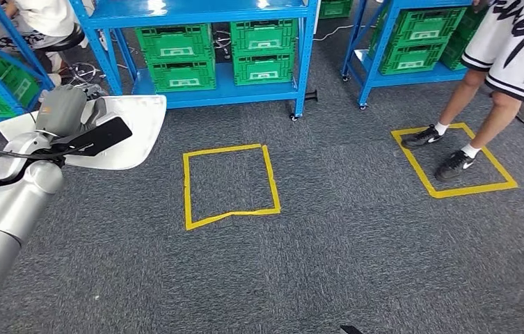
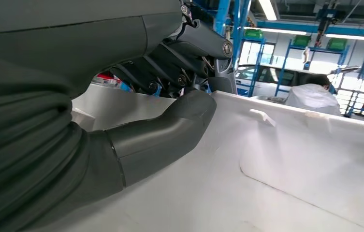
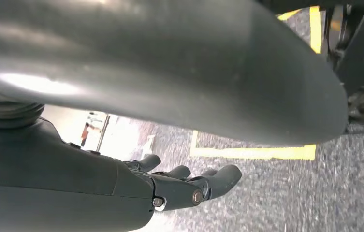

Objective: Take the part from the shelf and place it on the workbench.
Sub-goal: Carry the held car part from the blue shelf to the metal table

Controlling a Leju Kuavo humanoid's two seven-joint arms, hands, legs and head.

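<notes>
Left hand (image 2: 170, 121) grips white part (image 2: 291, 169); fingers partly hidden behind rim.

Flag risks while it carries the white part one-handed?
1. The left hand grips the white part at one edge; most of it overhangs, so it may tilt or slip.
2. A person stands near the shelves; a turn could swing the part into either.

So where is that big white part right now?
The white part is up off the floor at the left of the head view, held by the left hand, in front of the blue shelf with green crates.
</notes>
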